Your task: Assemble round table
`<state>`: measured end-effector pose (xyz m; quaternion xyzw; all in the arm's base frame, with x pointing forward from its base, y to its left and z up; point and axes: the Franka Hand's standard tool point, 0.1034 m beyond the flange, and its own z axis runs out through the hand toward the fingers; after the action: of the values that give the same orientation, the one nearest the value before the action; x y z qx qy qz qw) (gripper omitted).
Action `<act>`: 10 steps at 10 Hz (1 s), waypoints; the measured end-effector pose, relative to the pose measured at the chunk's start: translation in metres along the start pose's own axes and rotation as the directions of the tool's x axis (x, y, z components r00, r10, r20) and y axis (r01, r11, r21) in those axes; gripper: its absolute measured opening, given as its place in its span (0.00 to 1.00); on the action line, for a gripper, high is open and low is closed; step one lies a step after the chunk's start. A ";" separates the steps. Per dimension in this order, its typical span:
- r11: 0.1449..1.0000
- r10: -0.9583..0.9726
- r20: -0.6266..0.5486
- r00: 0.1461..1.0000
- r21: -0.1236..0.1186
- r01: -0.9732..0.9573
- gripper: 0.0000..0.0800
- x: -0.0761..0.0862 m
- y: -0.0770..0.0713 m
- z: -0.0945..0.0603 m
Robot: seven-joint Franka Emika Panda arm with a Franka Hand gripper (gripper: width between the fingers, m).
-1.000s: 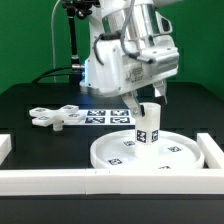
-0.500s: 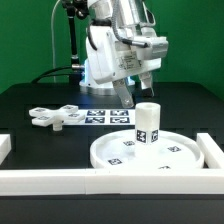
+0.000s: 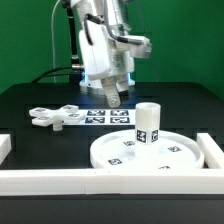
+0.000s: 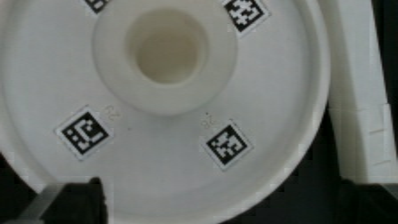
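Note:
The large round disc (image 3: 165, 155) lies flat on the black table near the front right of the exterior view. The short cylindrical leg (image 3: 147, 122) stands upright on it, tags facing the camera. In the wrist view I look down on the leg's top (image 4: 164, 50) and the disc (image 4: 196, 120). The four-lobed cross base (image 3: 52, 117) lies at the exterior view's left. My gripper (image 3: 114, 97) hangs above the table, up and to the left of the leg, open and holding nothing. Two dark fingertips show in the wrist view.
The marker board (image 3: 103, 116) lies behind the disc, under the gripper. White border rails run along the front (image 3: 60, 181), the right (image 3: 212, 150) and the left (image 3: 4, 143); the front rail also shows in the wrist view (image 4: 365, 100).
My gripper was around the top of the leg; it has let go, risen, and moved to the exterior view's left. The leg stays upright on the disc.

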<state>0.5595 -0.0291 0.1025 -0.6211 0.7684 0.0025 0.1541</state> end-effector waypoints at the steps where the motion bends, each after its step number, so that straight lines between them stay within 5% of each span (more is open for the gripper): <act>1: 1.000 0.000 -0.007 1.000 0.005 0.000 0.81 0.007 -0.002 -0.004; 3: 0.999 -0.037 0.004 0.999 -0.010 0.037 0.81 -0.007 -0.006 -0.007; 6: 0.999 -0.036 0.004 0.999 -0.011 0.036 0.81 -0.007 -0.006 -0.006; 10: 0.865 -0.499 -0.001 0.866 -0.054 0.499 0.81 0.010 -0.002 -0.007</act>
<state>0.5576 -0.0401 0.1069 -0.8024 0.5826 -0.0220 0.1277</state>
